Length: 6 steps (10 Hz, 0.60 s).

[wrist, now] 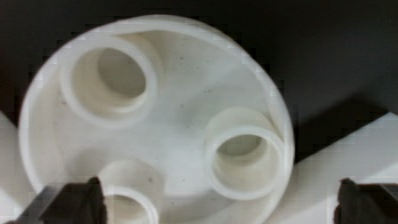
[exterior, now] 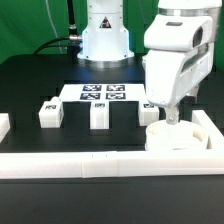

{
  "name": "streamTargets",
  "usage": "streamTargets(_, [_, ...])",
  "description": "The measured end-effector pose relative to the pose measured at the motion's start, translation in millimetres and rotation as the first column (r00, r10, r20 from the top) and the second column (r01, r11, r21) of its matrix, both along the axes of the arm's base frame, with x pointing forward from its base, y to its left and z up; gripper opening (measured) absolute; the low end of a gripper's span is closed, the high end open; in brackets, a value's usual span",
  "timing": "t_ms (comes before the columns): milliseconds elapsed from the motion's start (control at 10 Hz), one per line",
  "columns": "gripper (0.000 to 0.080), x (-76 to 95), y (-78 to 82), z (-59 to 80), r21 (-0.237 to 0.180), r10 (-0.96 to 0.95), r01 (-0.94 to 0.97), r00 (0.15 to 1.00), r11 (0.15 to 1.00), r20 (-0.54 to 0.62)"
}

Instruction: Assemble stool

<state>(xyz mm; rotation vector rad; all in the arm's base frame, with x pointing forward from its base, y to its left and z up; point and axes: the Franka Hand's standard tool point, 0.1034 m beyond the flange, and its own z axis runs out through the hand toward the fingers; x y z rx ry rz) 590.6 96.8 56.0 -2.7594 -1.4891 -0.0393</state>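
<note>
- Nearest the exterior camera ran the long white front rail, crossing almost the whole width of the black table.
- Behind everything stood my arm's white base. My bulky white wrist housing hung over the exterior view's right.
- At the table's middle lay the marker board, flat, with its black-and-white tags facing up.
- On the exterior view's right a shorter side rail met the front rail and formed a corner.
- Close to that corner the stool's round seat lay flat on the table, right under me. In my wrist view the seat filled most of the frame, socket side up.
- I saw two sockets fully; a third was cut off at the frame's edge.
- Two blocky legs stood apart in front of the marker board, tags showing. A third leg was partly hidden behind my wrist housing.
- My gripper hung just above the seat with its jaws spread wide and pinching nothing.
- One fingertip sat beside the cut-off socket, and I could not tell whether it touched the seat. The other fingertip stood clear of the seat's rim.
</note>
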Motion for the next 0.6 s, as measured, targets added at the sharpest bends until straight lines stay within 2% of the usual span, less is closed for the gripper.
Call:
streamTargets(100, [0.0649,-1.5,-13.1,4.8,-0.004,0.007,-0.007,1.0,1.0,0.008])
streamTargets(300, [0.0649,-18.0,-45.7,-0.2,-0.01,-0.028,0.028,0.999,1.0,0.016])
streamTargets(400, [0.0649,-26.1,-53.5,-3.3,-0.013,-0.041,0.041,0.999,0.999,0.003])
streamTargets(600, [0.0649,-25.6,-52.4,-3.5,-0.012,-0.041,0.041,0.999,0.999,0.003])
